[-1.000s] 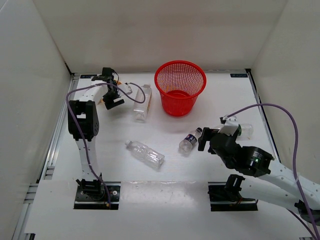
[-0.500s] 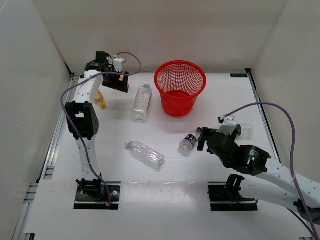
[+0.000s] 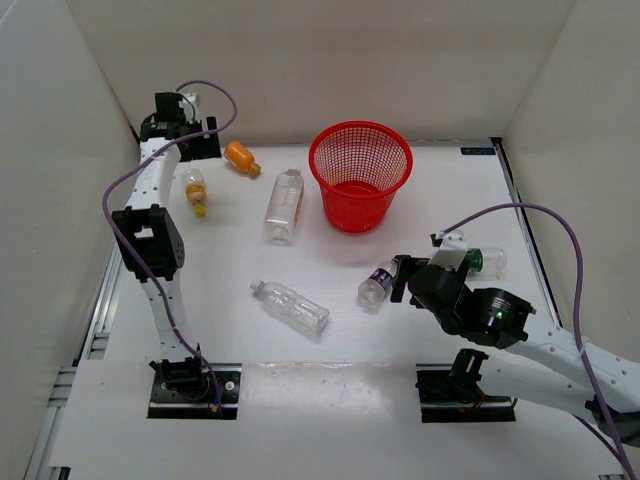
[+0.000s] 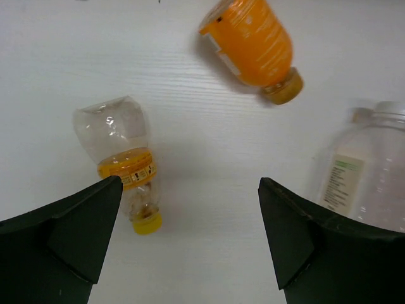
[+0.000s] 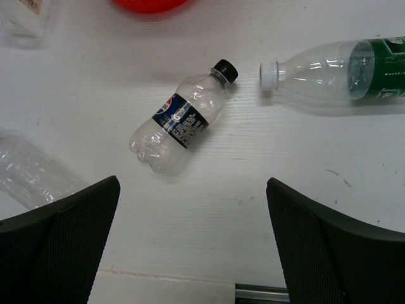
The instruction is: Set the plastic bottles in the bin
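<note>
Top view: the right arm [image 3: 470, 305] hides the neck of the green bottle [image 3: 490, 262]. We cannot read any label here; the print is too small.

Left wrist view: orange bottle [image 4: 250, 38] cut by the top edge. Squarish bottle [image 4: 361, 183] cut by the right edge, its lower part behind a finger [image 4: 316, 253] of the left gripper [image 4: 190, 182]. Its label print is blurred.

Right wrist view: bin [image 5: 150, 5] shows only as a red sliver at the top edge. Green bottle cut by the right edge; ribbed bottle [image 5: 28, 172] cut by the left edge.

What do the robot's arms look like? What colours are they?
The left arm and right arm are white tubes with chunky black joints. A purple cable loops along each. The right one has a tiny green light. The fingers are black wedges.
</note>
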### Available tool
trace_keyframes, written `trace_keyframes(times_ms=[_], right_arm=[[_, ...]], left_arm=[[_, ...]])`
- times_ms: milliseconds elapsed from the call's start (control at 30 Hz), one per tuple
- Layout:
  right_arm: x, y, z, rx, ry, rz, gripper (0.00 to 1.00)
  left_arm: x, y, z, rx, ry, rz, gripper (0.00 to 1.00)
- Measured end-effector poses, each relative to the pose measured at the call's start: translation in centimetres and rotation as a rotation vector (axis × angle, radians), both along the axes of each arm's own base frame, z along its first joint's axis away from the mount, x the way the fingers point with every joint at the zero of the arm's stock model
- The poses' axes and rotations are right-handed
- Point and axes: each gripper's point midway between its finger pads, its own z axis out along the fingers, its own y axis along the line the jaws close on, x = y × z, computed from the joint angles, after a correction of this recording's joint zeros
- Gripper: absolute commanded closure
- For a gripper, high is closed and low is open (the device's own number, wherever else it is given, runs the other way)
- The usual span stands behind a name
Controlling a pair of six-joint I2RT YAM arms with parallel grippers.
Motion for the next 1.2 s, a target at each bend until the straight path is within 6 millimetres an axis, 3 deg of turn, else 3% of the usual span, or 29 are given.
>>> trace_keyframes(times_ms=[100,233,533,833,967,1100,1200], right_arm=[[-0.1,0.1,-0.3,-0.007,0.014,0.0,0.0],[0.0,0.4,-0.5,-0.008,0.03,-0.009,0.0],[-0.1,0.5,-0.6,0.007,0.041,-0.023,0.0],[-0.1,0.6,-0.4,-0.015,0.054,-0.025,0.0],[0.0,0.7,0.2,-0.021,0.057,-0.025,0.0],[0.1,1.0,0.6,-0.026,0.058,-0.023,0.0],[0.3,1.3,0.8,-0.034,0.059,-0.02,0.0]], left_arm=[[0.8,0.4,-4.7,0.016,0.087,0.018,0.01],[0.7,1.5,-9.0,0.05,0.176,0.058,0.01],[-0.6,4.8,-10.0,0.139,0.209,0.183,0.01],[-0.3,4.8,-11.1,0.145,0.223,0.186,0.01],[0.7,4.9,-12.5,0.146,0.226,0.174,0.01],[0.7,5.5,-15.4,0.146,0.267,0.18,0.01],[0.5,6.2,-16.6,0.117,0.285,0.192,0.24]])
